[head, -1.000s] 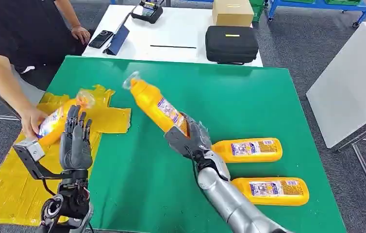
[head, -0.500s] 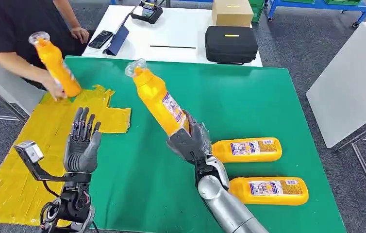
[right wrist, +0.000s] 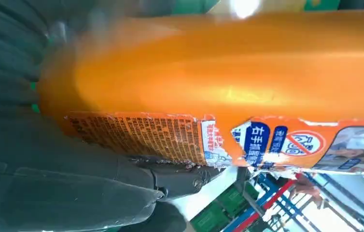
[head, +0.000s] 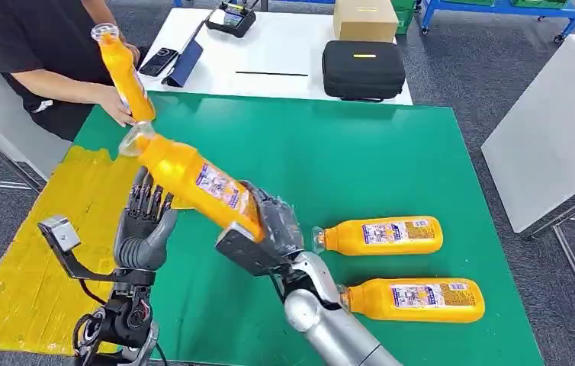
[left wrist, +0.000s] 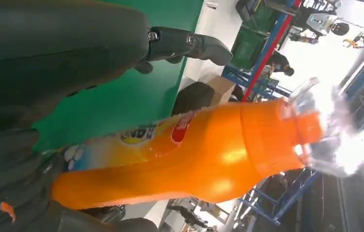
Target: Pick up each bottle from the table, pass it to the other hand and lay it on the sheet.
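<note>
My right hand (head: 263, 235) grips the base of an orange bottle (head: 193, 180), which tilts left with its clear cap (head: 133, 140) high. In the right wrist view the bottle (right wrist: 228, 67) lies across the dark fingers (right wrist: 175, 180). My left hand (head: 146, 226) stands palm-up with fingers spread just under the bottle's neck, holding nothing. In the left wrist view the bottle (left wrist: 194, 154) hangs close before the palm, the thumb (left wrist: 189, 42) apart from it. Two more bottles (head: 382, 235) (head: 414, 299) lie on the green table (head: 391, 160). The yellow sheet (head: 25, 267) lies at the left.
A person at the far left holds another orange bottle (head: 124, 72) upright above the table's far-left corner. Behind stands a white table (head: 284, 53) with a black case (head: 364, 69), a cardboard box (head: 365, 18) and a phone (head: 158, 61). A white cabinet (head: 559, 122) is on the right.
My right hand has swung its bottle left, over my left hand, which shifted slightly right. The person lifted a bottle off the sheet and carried it up toward the table's far-left corner.
</note>
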Available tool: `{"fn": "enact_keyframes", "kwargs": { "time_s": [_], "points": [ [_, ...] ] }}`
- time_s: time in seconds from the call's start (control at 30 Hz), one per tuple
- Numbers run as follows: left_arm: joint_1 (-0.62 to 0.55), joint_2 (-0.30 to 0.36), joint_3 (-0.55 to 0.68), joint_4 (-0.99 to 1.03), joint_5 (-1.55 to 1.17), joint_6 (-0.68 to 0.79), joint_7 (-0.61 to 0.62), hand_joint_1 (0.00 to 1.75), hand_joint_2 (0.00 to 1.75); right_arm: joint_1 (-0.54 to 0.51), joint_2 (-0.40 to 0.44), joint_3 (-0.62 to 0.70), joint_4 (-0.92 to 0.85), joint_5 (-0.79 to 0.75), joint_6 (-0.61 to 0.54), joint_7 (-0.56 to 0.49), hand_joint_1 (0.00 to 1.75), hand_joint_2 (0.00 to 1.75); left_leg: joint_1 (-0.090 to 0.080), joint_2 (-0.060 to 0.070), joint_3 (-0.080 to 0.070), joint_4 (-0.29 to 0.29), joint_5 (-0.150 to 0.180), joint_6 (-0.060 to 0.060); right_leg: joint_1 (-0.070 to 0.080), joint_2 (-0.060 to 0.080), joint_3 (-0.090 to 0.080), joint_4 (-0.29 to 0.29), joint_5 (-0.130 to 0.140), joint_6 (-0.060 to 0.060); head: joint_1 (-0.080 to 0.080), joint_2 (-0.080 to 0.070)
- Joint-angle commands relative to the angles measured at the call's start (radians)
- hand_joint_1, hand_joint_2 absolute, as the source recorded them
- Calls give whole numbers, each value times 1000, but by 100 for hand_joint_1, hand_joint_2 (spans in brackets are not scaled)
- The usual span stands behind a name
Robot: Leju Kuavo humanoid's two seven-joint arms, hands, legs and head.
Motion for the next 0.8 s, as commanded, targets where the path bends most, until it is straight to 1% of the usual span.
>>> {"fn": "enact_keyframes", "kwargs": {
  "time_s": [0.03,0.13,0.17,0.23,0.27,0.3,0.33,0.37,0.4,0.5,0.53,0.57,0.6,0.63,0.7,0.8],
  "points": [
    [-41,6,-13,65,6,1,3,0,175,-52,-8,91,59,25,-8,7,175,175,-1,1,2,-1,-1,-1,0,-1,2,0,-1,0,0,0],
    [-53,0,-12,76,28,-2,10,0,175,-60,21,181,102,94,-13,42,175,175,-1,1,4,-1,-1,-1,-1,-1,4,0,-1,-1,0,0],
    [-56,1,-14,80,32,-3,11,0,175,-60,32,207,119,110,-20,51,175,175,0,1,2,0,-1,-1,0,0,2,0,-1,-1,0,0],
    [-56,-1,-18,90,58,-15,15,0,175,-67,53,269,172,140,-33,59,175,175,-1,2,7,-1,-2,-2,0,0,6,0,-2,-2,0,0],
    [-55,-2,-19,90,65,-19,15,0,175,-72,60,290,189,151,-38,60,175,175,0,2,4,-1,-1,-1,0,1,3,-1,-1,-1,0,0],
    [-53,-2,-17,83,78,-23,16,0,175,-79,69,320,208,167,-41,66,175,175,-1,3,7,-1,-2,-2,0,1,6,0,-2,-2,0,0],
    [-50,-4,-16,76,88,-24,20,0,175,-83,74,350,215,190,-44,70,175,175,0,2,4,-1,-1,-1,0,1,3,-1,-1,-1,0,0],
    [-50,-4,-16,76,88,-24,20,0,175,-83,74,350,215,190,-44,70,175,175,0,2,5,-1,-2,-2,0,0,5,0,-2,-2,0,0],
    [-50,-4,-16,73,89,-24,21,0,175,-80,78,353,215,192,-47,75,175,175,0,1,3,-1,-1,-1,0,0,2,-1,-1,-1,0,0],
    [-49,-4,-16,73,89,-24,21,0,175,-81,76,353,215,192,-46,75,175,175,0,1,5,-1,-2,-1,0,-2,5,0,-2,-1,0,0],
    [-49,-4,-16,73,89,-24,21,0,175,-81,76,353,215,192,-46,75,175,175,0,0,2,-1,0,-1,0,-1,2,-1,-1,-1,0,0],
    [-49,-3,-16,72,90,-24,21,0,175,-84,74,353,215,192,-46,75,175,175,0,0,6,-1,-2,-1,0,-2,5,-1,-2,-1,0,0],
    [-49,-3,-16,71,92,-24,24,0,175,-85,72,357,213,191,-42,75,175,175,0,-1,3,-1,-1,-1,0,-3,4,-1,-1,-1,0,0],
    [-46,-4,-14,69,99,-25,28,0,175,-84,71,377,212,208,-42,75,175,175,0,0,5,-1,-2,-1,0,-2,5,-1,-2,-1,0,0],
    [-43,-3,-13,68,101,-25,29,0,175,-72,80,397,218,215,-37,82,175,175,0,0,3,-1,-1,-1,0,-1,3,-1,-1,-1,0,0],
    [-44,-6,-4,80,102,-23,29,0,175,-65,88,423,238,217,-32,93,175,175,0,0,6,-1,-2,-2,0,-2,7,-1,-3,-2,0,0]
  ]
}}
